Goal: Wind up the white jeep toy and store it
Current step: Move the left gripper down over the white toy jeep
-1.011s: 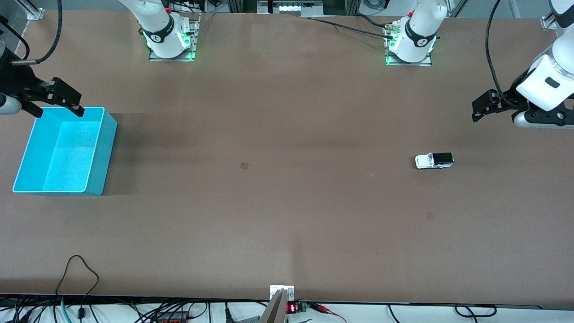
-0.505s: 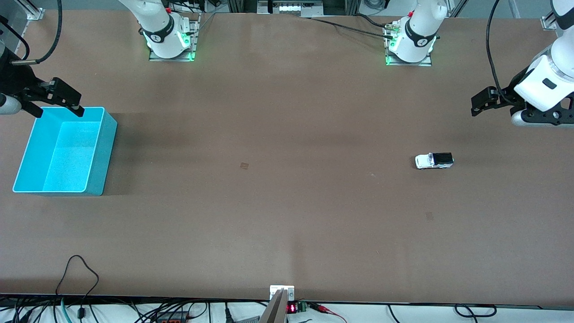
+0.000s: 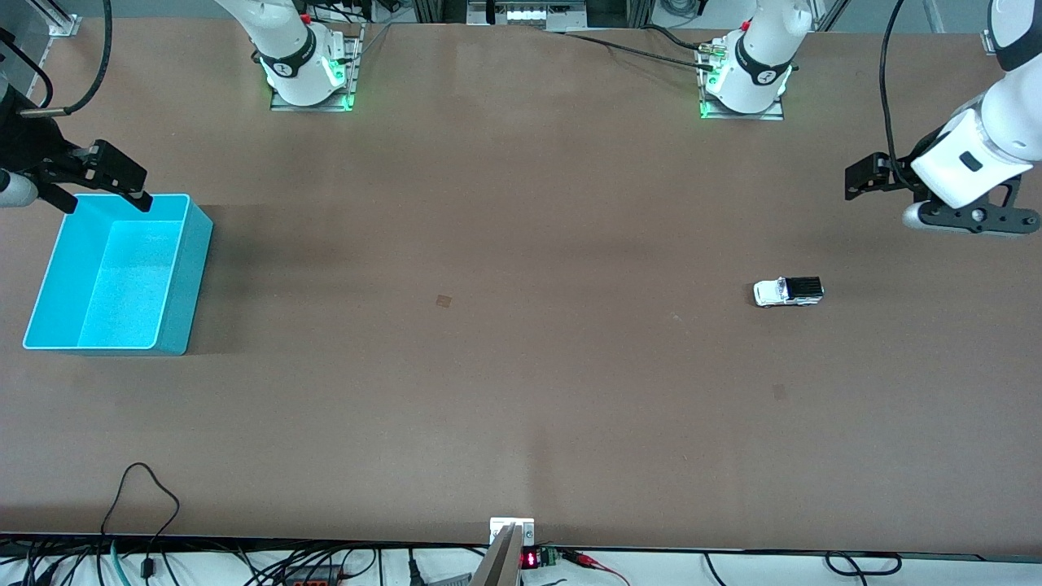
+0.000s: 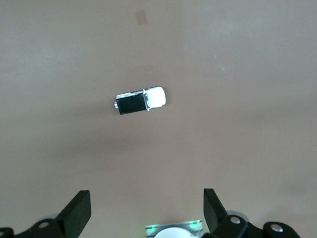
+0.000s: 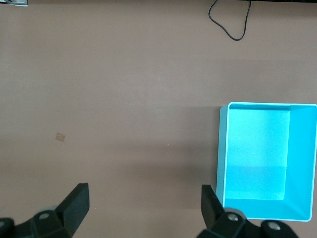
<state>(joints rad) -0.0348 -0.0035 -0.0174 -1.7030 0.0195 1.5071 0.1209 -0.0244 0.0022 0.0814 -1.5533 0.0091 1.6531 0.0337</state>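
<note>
The white jeep toy (image 3: 788,291), with a black rear panel, stands on its wheels on the brown table toward the left arm's end. It also shows in the left wrist view (image 4: 141,101). My left gripper (image 3: 873,176) hangs open and empty in the air, over bare table between the jeep and the arms' bases; in its wrist view (image 4: 147,208) the jaws stand wide apart. My right gripper (image 3: 109,203) is open and empty over the far rim of the turquoise bin (image 3: 184,277), which is empty. In the right wrist view (image 5: 143,203) the bin (image 5: 222,158) lies beside the gripper.
The two arm bases (image 3: 308,69) (image 3: 745,77) stand along the far edge. Cables (image 3: 138,496) and a small red display (image 3: 529,559) lie at the near edge. A small dark mark (image 3: 444,301) is on the table's middle.
My left gripper has shifted a little toward the arms' bases and toward the table's middle. The jeep, the bin and the right gripper have not moved.
</note>
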